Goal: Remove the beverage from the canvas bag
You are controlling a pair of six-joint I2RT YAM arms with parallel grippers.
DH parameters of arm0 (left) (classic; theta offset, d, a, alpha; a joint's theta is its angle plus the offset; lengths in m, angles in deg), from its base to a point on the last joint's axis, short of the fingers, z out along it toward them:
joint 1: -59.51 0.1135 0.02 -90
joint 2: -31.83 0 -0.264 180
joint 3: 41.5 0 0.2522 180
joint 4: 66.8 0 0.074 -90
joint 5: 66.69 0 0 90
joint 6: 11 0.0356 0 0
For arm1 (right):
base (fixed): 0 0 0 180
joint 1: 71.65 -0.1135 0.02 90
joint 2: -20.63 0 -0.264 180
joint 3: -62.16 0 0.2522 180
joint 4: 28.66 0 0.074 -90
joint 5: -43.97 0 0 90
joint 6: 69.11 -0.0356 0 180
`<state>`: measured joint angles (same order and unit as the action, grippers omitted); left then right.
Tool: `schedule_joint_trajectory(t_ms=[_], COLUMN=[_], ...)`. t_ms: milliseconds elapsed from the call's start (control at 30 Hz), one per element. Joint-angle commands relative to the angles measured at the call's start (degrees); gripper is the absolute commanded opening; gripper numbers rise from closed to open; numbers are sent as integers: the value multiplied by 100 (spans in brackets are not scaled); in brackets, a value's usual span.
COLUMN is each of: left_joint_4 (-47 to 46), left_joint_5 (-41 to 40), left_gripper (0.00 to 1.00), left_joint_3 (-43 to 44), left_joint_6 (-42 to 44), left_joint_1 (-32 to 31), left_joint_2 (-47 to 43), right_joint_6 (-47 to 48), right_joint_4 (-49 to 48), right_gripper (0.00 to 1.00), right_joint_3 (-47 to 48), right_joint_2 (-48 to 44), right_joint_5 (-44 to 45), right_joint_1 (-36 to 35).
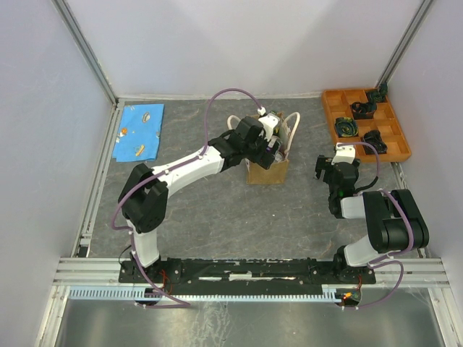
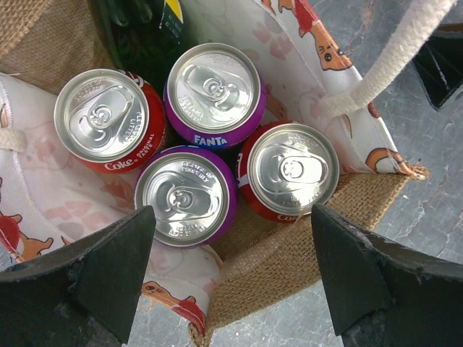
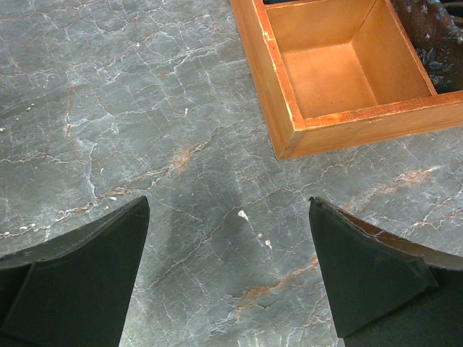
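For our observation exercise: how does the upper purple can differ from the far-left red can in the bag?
The purple can has a purple body; the red can has a red one. The purple can reads Fanta; the red can reads Coke. Both stand upright, unopened and silver-topped, inside the canvas bag.

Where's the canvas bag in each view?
Top external: canvas bag at centre, beneath the left pincer.
Left wrist: fills most of the frame, seen from above, open.
Right wrist: not in it.
Shared landmark: grey marbled table, in all three.
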<state>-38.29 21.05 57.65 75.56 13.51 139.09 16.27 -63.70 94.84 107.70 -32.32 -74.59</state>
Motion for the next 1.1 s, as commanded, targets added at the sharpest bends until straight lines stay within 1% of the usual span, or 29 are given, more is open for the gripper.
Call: schedule_joint_trajectory(t_ms=[0, 100, 433, 533, 667, 800, 967, 1067], left_joint_4=[119, 267, 704, 740, 728, 500, 333, 298], left_joint_5=[401, 460, 811, 764, 500, 397, 541, 381], left_gripper=[96, 98, 98, 97, 96, 96, 95, 92], left_joint_3=[285, 462, 1067, 1136, 1261, 1296, 1461, 1561], left_joint_6=[578, 776, 1054, 1056, 1057, 1030, 854, 751], left_joint_1=[-132, -208, -408, -405, -406, -410, -410, -401], left_joint_2=[-56, -71, 268, 414, 534, 384, 63, 18], right_joint_6=[27, 23, 16, 19, 22, 19, 15, 20], right_joint_4=[-148, -148, -150, -150, -156, -153, -155, -150], right_gripper=[99, 99, 99, 99, 99, 99, 99, 99], right_joint_3=[156, 156, 151, 156, 156, 156, 156, 152], right_joint_2=[-51, -52, -50, -49, -50, -52, -57, -55], right_joint_5=[-44, -45, -36, -37, -36, -38, -36, -36], right_joint_1=[15, 13, 13, 13, 13, 15, 14, 17])
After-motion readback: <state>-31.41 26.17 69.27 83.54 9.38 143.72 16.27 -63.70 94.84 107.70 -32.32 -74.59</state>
